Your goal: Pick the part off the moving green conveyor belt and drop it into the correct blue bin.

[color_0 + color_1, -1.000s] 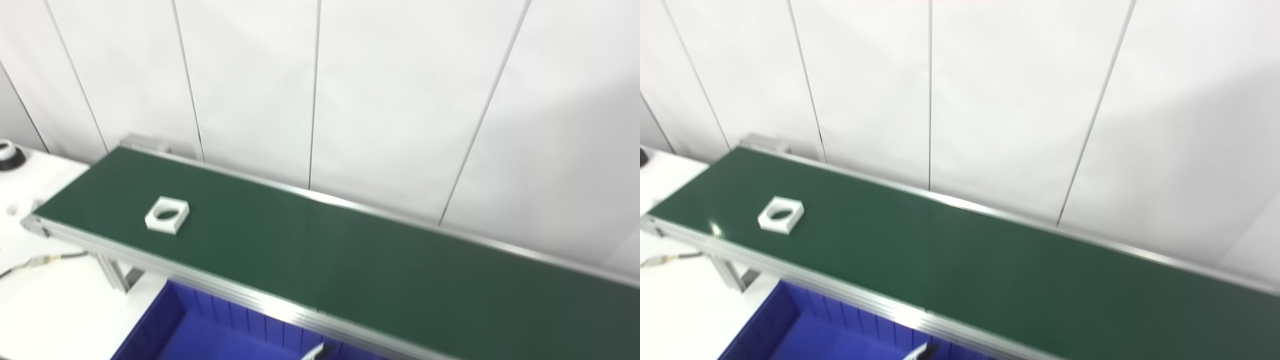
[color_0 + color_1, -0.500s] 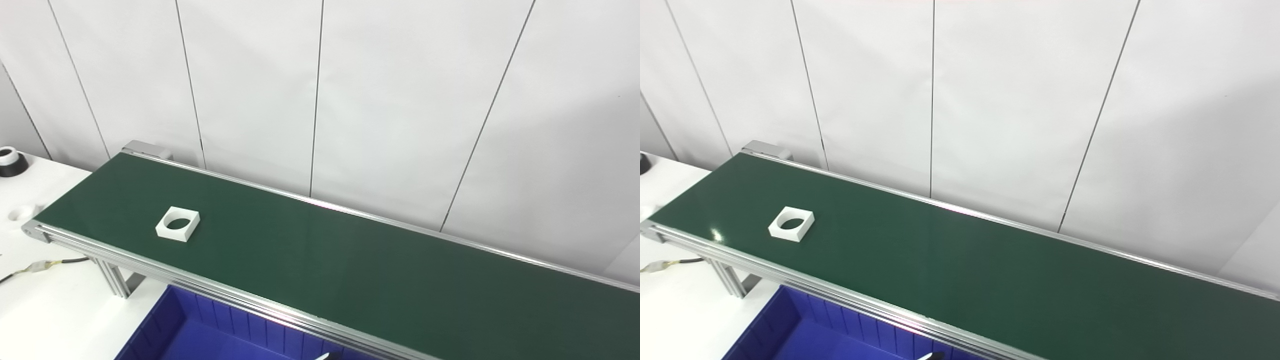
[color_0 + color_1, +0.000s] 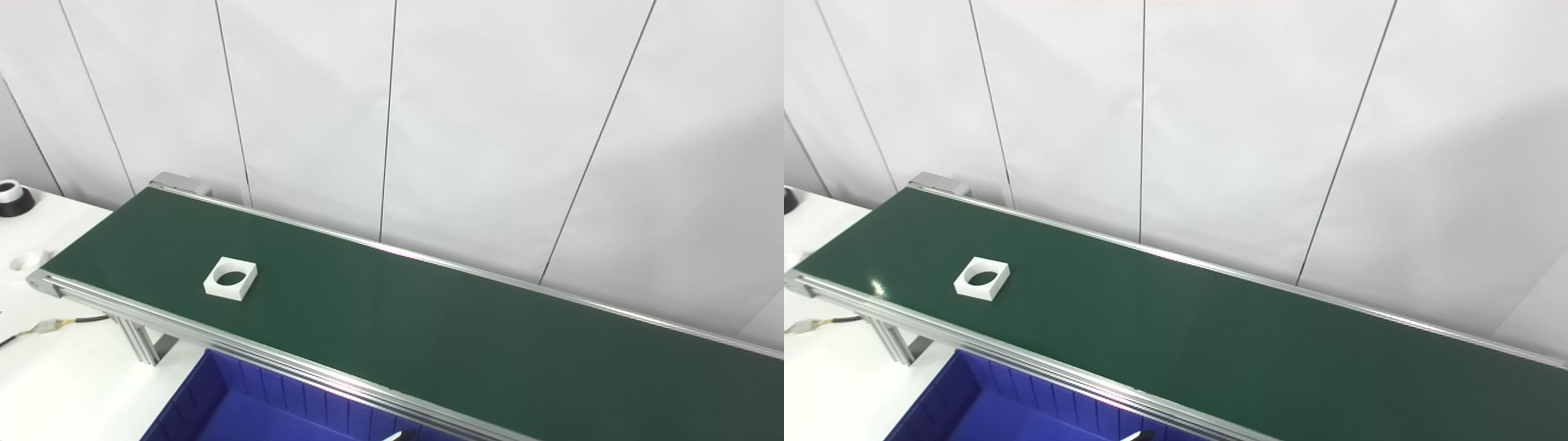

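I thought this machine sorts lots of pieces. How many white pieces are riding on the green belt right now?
1. A single white square part with a round hole lies flat near the left end of the green conveyor belt. The belt's right end runs out of view.

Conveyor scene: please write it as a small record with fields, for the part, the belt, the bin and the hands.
part: white square part with a round hole, lying flat
part location: on the green conveyor belt, near its left end, closer to the near rail
bin: blue bin below the near rail of the belt; no part seen in the visible portion
hands: neither hand clearly in view; only a small dark tip at the bottom edge
side table: black and white roll at far left, cable under the belt end
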`<control>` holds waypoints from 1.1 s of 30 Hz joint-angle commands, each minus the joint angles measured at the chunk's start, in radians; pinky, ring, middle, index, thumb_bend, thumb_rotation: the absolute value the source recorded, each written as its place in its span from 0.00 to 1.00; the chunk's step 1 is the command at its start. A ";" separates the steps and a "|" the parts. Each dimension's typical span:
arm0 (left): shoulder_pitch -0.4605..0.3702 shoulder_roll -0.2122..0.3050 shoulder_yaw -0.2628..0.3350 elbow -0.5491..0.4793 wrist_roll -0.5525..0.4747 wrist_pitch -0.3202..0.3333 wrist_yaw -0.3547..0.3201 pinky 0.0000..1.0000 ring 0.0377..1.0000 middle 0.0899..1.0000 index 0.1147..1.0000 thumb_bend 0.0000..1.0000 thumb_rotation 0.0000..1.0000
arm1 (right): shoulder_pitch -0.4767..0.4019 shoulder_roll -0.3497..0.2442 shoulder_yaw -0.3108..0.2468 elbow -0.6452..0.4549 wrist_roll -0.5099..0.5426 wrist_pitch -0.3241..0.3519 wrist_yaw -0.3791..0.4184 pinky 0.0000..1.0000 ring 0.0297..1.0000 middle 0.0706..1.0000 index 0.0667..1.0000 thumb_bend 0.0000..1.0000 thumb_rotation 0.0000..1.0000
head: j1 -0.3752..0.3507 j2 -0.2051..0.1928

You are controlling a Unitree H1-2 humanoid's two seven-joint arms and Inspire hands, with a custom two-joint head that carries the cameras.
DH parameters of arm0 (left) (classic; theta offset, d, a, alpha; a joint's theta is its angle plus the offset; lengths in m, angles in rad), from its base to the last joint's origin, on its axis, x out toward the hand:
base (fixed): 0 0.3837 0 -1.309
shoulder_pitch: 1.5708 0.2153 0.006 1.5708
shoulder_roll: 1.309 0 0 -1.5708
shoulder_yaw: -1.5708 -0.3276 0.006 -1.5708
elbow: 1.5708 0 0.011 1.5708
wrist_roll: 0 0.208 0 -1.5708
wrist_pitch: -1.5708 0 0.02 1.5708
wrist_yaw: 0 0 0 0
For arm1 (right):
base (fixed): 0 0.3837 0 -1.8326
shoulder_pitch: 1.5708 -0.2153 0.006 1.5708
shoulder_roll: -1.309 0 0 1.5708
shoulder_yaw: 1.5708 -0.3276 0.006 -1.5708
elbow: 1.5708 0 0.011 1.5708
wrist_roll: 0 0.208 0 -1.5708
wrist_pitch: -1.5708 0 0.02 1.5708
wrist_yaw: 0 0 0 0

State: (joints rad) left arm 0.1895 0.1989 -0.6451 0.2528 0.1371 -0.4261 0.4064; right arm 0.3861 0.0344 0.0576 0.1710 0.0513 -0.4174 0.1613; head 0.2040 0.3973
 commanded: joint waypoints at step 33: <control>-0.085 -0.040 0.311 -0.412 0.002 -0.028 -0.312 0.91 0.93 0.93 0.93 0.83 0.83 | -0.020 -0.002 0.043 -0.033 -0.067 -0.053 -0.072 1.00 1.00 1.00 1.00 0.63 1.00 | -0.165 0.084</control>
State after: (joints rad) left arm 0.1361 0.1553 -0.3489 -0.1260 0.1184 -0.4426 0.1175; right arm 0.3693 0.0297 0.0955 0.1680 -0.0249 -0.4176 0.0968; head 0.0383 0.4801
